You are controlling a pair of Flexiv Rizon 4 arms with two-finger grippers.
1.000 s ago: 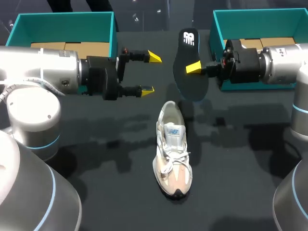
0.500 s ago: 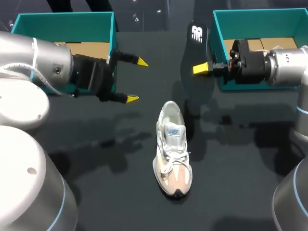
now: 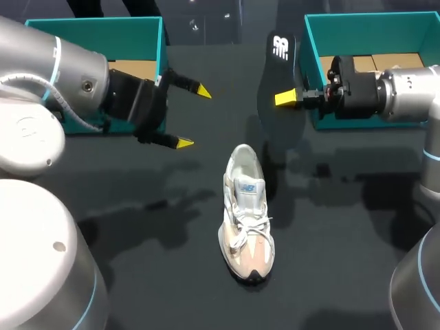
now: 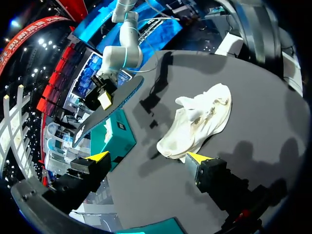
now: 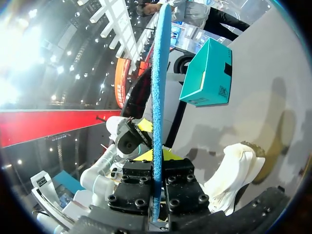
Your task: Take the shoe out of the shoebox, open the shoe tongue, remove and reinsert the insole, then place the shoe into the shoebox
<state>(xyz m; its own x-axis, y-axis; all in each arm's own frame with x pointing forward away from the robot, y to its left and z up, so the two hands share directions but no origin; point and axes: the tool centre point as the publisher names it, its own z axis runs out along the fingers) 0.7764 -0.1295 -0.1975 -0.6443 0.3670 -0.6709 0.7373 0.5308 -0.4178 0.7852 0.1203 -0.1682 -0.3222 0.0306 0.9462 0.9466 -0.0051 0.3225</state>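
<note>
One shoe centred, room around | left end effector spread | right end effector pinching insole

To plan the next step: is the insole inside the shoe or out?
Out. The right gripper is shut on the insole, holding it up in the air, apart from the shoe on the table.

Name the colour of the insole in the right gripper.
The insole is black with a white mark, best in head view.

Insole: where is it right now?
Head view: the insole is clamped in the right tool, held up beyond the shoe, beside the right shoebox.
</note>
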